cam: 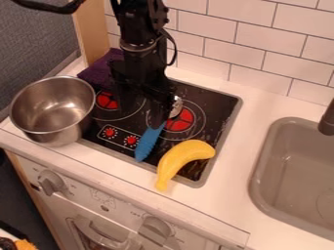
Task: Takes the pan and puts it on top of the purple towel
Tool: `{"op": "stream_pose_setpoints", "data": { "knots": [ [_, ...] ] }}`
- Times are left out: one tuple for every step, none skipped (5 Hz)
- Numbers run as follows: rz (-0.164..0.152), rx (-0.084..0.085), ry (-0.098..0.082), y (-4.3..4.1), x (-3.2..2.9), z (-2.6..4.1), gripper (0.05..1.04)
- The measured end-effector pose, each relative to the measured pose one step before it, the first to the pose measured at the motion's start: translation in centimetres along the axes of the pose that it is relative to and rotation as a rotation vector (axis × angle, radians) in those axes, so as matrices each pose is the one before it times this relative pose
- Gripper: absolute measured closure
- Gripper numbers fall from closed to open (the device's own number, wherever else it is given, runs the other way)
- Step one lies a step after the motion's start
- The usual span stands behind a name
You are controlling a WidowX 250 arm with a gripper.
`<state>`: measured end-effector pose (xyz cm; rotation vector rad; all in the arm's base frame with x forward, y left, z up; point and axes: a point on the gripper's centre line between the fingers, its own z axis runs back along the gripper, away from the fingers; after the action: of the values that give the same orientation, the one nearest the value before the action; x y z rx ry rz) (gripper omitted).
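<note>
The black gripper (156, 108) hangs low over the middle of the stove, at the upper end of a blue-handled utensil; the dark stovetop behind it hides how its tips stand. A shiny metal pan (53, 110) with high walls stands upright at the left, partly over the stove's left edge and to the left of the gripper. Behind the pan, the purple towel (98, 72) lies bunched at the stove's back left corner, and the arm covers its right part.
On the stove (225, 105) lie the blue-handled utensil (147, 144) and, at the front right, a yellow banana (183, 158). A grey sink (293, 168) with a dark faucet (327, 118) is at the right. A tiled wall (248, 36) and wooden post (93, 29) stand behind.
</note>
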<state>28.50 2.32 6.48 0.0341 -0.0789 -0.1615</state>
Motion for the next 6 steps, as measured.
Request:
{"op": "stream_pose_setpoints", "data": {
  "knots": [
    [-0.0008, -0.0098, 0.0261, -0.121, -0.395, -0.62, 0.083],
    [0.0459, 0.0085, -0.0169, 2.005, -0.971, 1.085, 0.083],
    [0.0332, 0.011, -0.0262, 1.35, -0.625, 0.578, 0.083],
    [0.0311, 0.0534, 0.0125, 1.684, -0.572, -0.111, 0.083],
    [0.0267, 0.0218, 0.073, 1.135, -0.56, -2.745, 0.083],
    [0.0116, 0.005, 0.0668, 0.619, 0.715, -2.705, 0.083]
  ]
}}
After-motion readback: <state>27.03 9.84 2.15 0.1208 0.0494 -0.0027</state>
